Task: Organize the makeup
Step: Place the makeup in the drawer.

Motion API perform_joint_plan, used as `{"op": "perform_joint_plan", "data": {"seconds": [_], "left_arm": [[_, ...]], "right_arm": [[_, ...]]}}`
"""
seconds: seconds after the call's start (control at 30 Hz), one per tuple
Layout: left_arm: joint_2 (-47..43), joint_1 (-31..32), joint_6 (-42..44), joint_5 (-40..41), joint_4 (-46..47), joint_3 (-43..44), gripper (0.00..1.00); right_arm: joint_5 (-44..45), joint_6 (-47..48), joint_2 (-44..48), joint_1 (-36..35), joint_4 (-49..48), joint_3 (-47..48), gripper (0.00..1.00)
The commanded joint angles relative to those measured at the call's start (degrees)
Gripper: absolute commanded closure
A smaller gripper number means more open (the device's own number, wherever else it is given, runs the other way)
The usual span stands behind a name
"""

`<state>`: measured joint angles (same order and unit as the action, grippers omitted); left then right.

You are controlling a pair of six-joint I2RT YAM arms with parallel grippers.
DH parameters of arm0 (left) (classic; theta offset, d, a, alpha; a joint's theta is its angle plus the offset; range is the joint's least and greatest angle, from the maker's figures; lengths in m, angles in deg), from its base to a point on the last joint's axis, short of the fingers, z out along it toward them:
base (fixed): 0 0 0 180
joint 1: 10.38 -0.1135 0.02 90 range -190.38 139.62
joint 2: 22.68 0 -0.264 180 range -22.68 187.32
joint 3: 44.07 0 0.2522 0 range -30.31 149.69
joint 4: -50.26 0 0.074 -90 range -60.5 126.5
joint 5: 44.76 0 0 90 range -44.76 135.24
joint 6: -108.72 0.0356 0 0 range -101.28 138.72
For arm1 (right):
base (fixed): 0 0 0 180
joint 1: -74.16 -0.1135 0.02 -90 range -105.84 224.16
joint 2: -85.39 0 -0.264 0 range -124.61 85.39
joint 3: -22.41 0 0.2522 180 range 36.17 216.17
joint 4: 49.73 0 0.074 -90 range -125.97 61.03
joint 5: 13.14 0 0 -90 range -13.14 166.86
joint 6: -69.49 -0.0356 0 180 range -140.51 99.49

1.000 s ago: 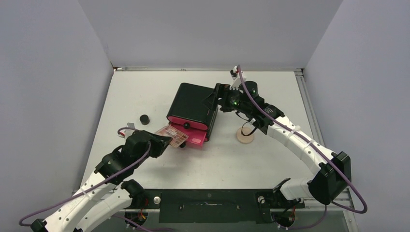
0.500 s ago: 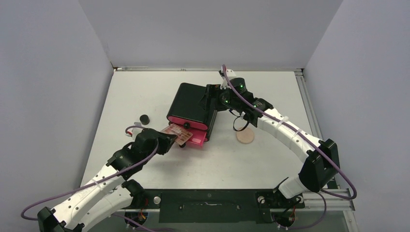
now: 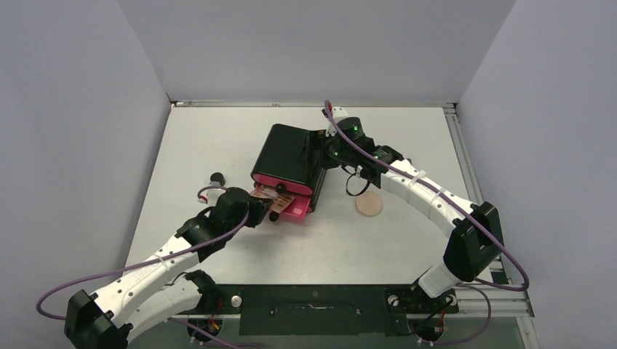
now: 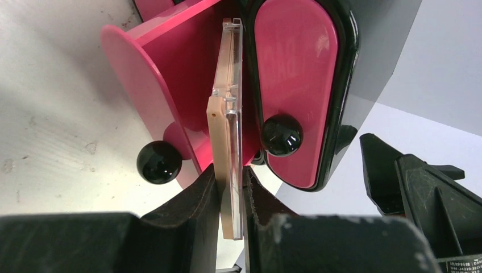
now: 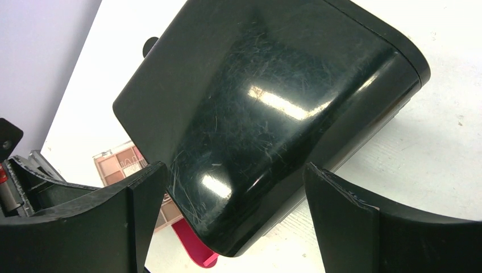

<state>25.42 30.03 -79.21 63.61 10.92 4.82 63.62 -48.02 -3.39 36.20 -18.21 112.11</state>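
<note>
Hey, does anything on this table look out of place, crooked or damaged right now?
Two things. The black cabinet shows many fine scratches on its glossy shell and sits skewed to the table edges. The eyeshadow palette pokes partly out of the open pink drawer, pinched in the left end effector.

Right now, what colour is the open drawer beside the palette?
Pink, with a black round knob; the left wrist view shows the open drawer best, beside the palette.

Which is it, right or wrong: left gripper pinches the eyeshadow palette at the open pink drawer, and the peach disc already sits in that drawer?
Wrong: the top view shows the peach disc lying on the table beside the black cabinet. The rest holds.
</note>
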Motion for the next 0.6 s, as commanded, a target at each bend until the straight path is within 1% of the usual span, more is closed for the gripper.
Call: {"op": "perform_joint_plan", "data": {"seconds": [0.0, 0.17, 0.3, 0.47, 0.5, 0.57], "left_arm": [[2.0, 0.0, -1.9, 0.7, 8.8, 0.0, 1.00], [4.0, 0.1, -2.5, -0.4, 10.5, -0.2, 1.00], [4.5, 0.0, -2.8, -0.5, 15.2, -1.9, 1.00], [6.7, 0.1, -2.8, -0.9, 16.0, -1.7, 1.00], [7.2, 0.0, -2.8, -1.1, 16.2, -1.7, 0.99], [7.6, 0.0, -2.6, -1.2, 16.9, -1.9, 0.94]], "right_arm": [[1.0, 1.1, 0.0, -0.4, -0.7, 2.9, 0.14], [1.3, 1.2, 0.0, -0.4, -0.6, 2.4, 0.14], [0.9, 1.0, 0.1, -0.4, -1.0, 2.1, 0.13], [0.9, 0.9, 0.2, -0.4, -1.1, 1.8, 0.13], [0.7, 0.8, 0.2, -0.4, -1.1, 1.8, 0.13], [0.2, 0.5, 0.4, -0.4, -1.6, 1.6, 0.13]]}}
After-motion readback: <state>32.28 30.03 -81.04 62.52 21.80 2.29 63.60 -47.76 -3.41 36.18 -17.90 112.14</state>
